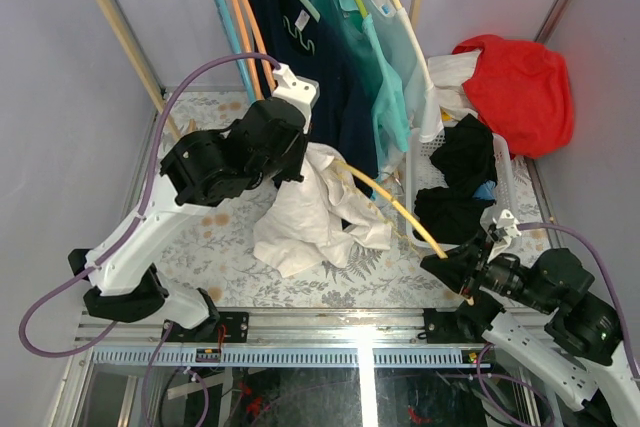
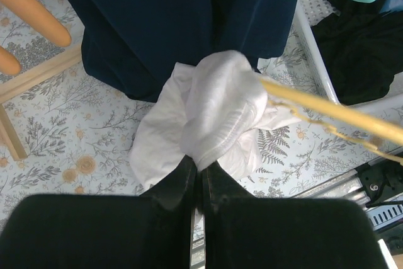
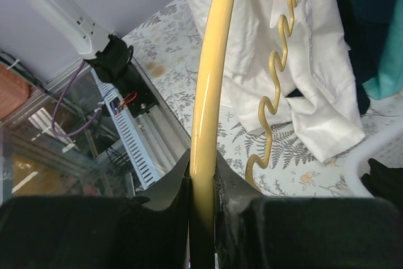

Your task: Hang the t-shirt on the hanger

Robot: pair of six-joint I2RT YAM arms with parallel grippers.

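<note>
Top external | floral tablecloth (image 1: 225,247), lilac walls (image 1: 60,97) | left tool (image 2: 201,171) pinches t-shirt (image 2: 214,111) | right tool (image 3: 203,174) pinches hanger (image 3: 208,92)

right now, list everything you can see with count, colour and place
t-shirt: one, white, bunched at mid table
hanger: one, pale yellow, slanting from the right into the t-shirt
rack: one, wood with a metal rail, back of table
navy shirt: one, dark blue, hanging on the rail
green shirts: two, teal and pale mint, right of the navy shirt
orange hangers: two it seems, left on the rail
blue hanger: one, light blue, beside the orange hangers
basket: one, white, right side
black clothes: a heap, in the basket
red cloth: one, behind the basket
table: one, floral cover
left tool: shut on the t-shirt
right tool: shut on the hanger
</note>
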